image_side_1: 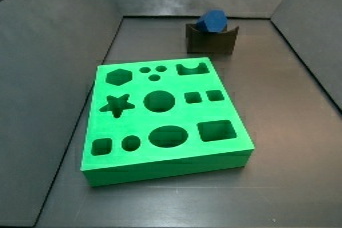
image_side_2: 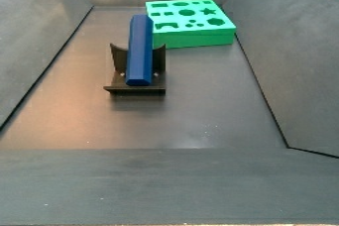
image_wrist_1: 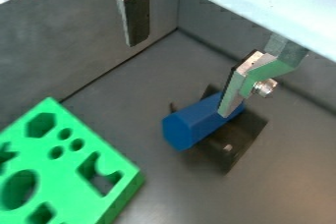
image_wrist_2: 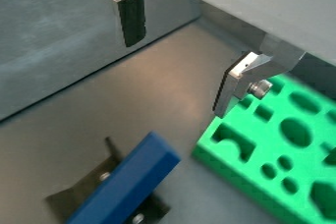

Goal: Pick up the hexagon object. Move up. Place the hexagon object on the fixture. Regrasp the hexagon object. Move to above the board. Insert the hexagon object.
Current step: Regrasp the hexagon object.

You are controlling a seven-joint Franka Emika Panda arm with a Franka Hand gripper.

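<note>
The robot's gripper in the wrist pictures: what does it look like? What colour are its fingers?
The gripper has two flat silver metal fingers, like thin plates. One finger carries a dark rectangular pad on its tip, and the other has a small round silver screw. It shows only in both wrist views, above the grey floor; no cables or markings are visible.

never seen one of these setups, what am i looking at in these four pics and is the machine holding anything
This is a robot arm with a two-finger pincer at its tip. Two pictures come from cameras on the arm's wrist, looking down past its silver fingers. The other two come from cameras fixed beside the workspace; the arm itself is out of their sight.

On the dark floor lie a green board with shaped holes, and a small dark fixture. A long blue hexagon peg rests on that fixture.

The pincer is open and holds nothing. It hangs above the peg, its fingers apart and clear of it.
</note>
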